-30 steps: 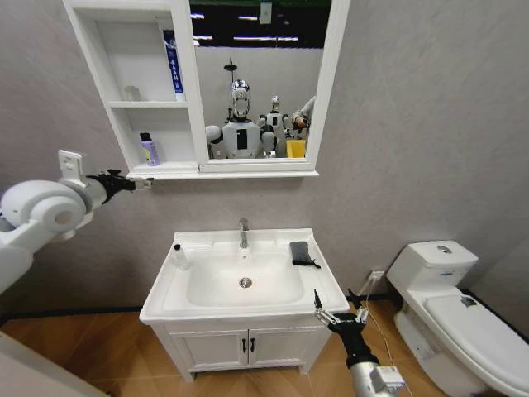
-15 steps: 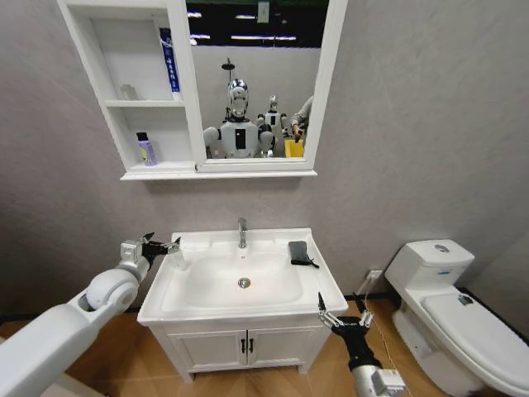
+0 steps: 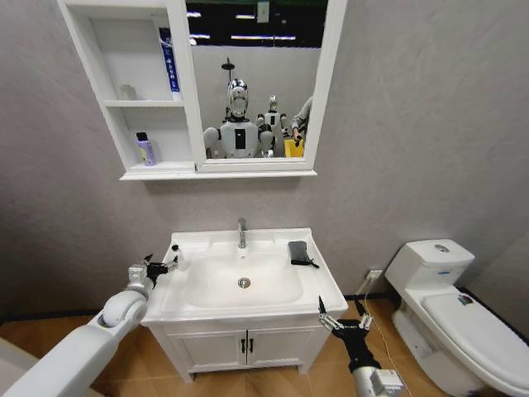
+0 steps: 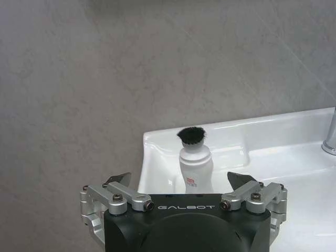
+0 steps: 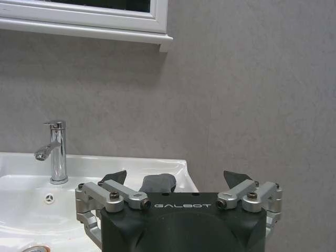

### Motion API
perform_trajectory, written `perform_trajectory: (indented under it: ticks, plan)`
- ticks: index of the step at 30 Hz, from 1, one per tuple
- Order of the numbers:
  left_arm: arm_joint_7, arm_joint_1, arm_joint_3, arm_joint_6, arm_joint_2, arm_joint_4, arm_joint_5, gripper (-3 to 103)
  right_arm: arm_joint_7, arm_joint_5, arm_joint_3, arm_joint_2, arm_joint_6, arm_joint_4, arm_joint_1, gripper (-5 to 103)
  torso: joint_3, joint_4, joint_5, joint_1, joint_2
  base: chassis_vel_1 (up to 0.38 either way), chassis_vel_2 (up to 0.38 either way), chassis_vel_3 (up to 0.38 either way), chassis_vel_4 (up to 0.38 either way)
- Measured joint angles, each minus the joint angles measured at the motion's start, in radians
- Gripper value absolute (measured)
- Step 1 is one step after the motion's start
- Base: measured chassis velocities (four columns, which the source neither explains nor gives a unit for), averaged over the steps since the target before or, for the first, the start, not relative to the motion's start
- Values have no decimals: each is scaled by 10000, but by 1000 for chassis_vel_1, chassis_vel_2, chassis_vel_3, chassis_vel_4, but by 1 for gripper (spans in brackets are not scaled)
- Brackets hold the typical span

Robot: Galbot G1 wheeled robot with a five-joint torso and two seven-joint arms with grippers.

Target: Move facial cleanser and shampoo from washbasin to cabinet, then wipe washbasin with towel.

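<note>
1. Where grey speckled wall (image 3: 413, 124) meets wood-look floor (image 3: 50, 339), a small bathroom corner; white toilet (image 3: 450, 306) off to the right.
2. Mounted high on that wall: white cabinet (image 3: 107, 103) of open shelves joined to a framed mirror (image 3: 256, 83). On the shelves, a blue tube (image 3: 168, 58) up top and a small purple bottle (image 3: 145, 150) lower down.
3. Below, white washbasin (image 3: 248, 306) on a two-door vanity (image 3: 244, 347), chrome tap (image 3: 242, 232) at the back, drain (image 3: 244, 283) in the bowl's middle.
4. Lying on the basin's right rear ledge: dark towel (image 3: 300, 253), folded flat.
5. Standing upright on the left rear corner: white bottle with a black cap (image 4: 196, 163).
6. Just short of that bottle, at the basin's left edge: left gripper (image 3: 164, 266), spread wide, nothing between the fingers; bottle centred ahead of it in the left wrist view.
7. Low before the basin's front right corner: right gripper (image 3: 340, 321), likewise spread wide and holding nothing.
</note>
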State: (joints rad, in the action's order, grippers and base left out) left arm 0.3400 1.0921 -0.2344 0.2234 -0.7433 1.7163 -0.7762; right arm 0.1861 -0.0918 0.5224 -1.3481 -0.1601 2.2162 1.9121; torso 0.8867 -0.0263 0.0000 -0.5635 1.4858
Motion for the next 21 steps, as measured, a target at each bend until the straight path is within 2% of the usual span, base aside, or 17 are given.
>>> perform_trajectory:
  ticks: [21]
  plan:
    - [-189,-1445,844,-25,-1243,-1882,133,100,-7,26,-72,62,9,-253,-64,100,0,-2,0,-1,0,0,0,0,0]
